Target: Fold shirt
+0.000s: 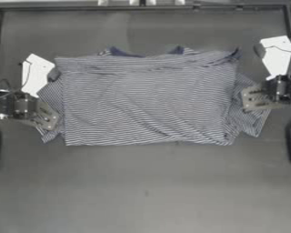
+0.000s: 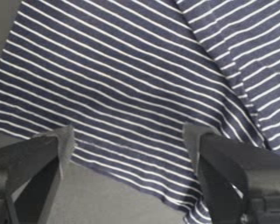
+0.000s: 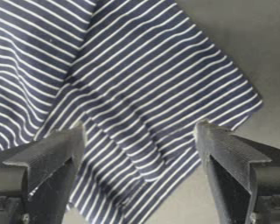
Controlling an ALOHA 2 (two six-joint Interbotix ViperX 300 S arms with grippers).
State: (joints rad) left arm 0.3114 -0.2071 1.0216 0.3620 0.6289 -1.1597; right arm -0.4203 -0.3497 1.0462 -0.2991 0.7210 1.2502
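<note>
Sleeves look to be the job in hand, one at each side of the shirt, which lies spread flat on the table a little toward its far edge, already doubled over into a broad rectangle with the navy collar edge peeking out along the far side. The left gripper hangs over the shirt's left sleeve and the right gripper over the shirt's right sleeve; both are spread wide and hold nothing, with striped cloth lying between the jaws in each wrist view. To do this step well, I judge each gripper should drop straight onto the sleeve's outer hem, not onto the shirt's body, so that it pinches only the loose flap. The right sleeve has a raised crease running between the jaws in the right wrist view, a good ridge to bite on. The left sleeve's edge lies flat against the table, so one jaw likely has to slide under the hem first. Both sides should then be lifted only slightly and carried inward over the shirt's body together, keeping the cloth taut enough that the rectangle beneath is not dragged or rumpled
</note>
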